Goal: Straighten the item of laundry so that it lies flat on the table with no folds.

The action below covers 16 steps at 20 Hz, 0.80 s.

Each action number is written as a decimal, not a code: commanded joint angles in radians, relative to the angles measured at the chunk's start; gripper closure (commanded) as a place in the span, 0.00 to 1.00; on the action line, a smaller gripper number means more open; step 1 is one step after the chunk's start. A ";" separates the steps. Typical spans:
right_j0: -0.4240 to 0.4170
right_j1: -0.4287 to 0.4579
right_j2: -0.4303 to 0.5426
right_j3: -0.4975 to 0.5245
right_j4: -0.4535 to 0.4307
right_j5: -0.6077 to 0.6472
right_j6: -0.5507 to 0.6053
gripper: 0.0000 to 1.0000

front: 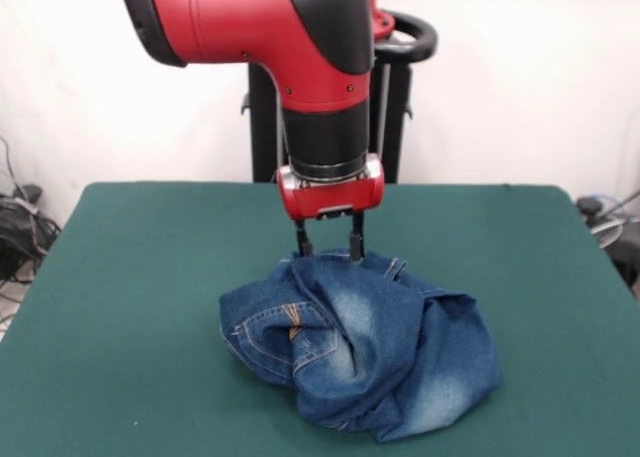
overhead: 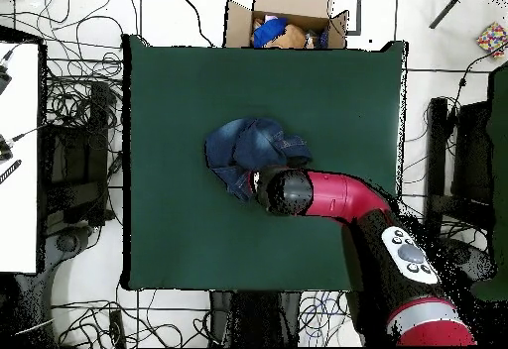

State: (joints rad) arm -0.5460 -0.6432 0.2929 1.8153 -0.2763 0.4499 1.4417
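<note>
We see the jeans lying in a crumpled heap near the middle of the green table, folded over themselves with a back pocket facing the front camera. The gripper stands at the heap's far edge, its two fingers spread apart, tips touching the denim without clasping it.

Jeans bunched mid-table, arm overlapping edge.
</note>
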 commanded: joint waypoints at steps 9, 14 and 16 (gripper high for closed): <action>0.036 0.125 -0.026 -0.110 -0.098 -0.094 0.099 0.00; 0.051 0.152 -0.028 -0.142 -0.097 -0.104 0.112 0.00; 0.049 0.143 -0.022 -0.143 -0.089 -0.093 0.106 0.00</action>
State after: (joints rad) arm -0.5340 -0.5471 0.2914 1.7499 -0.3261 0.4058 1.4417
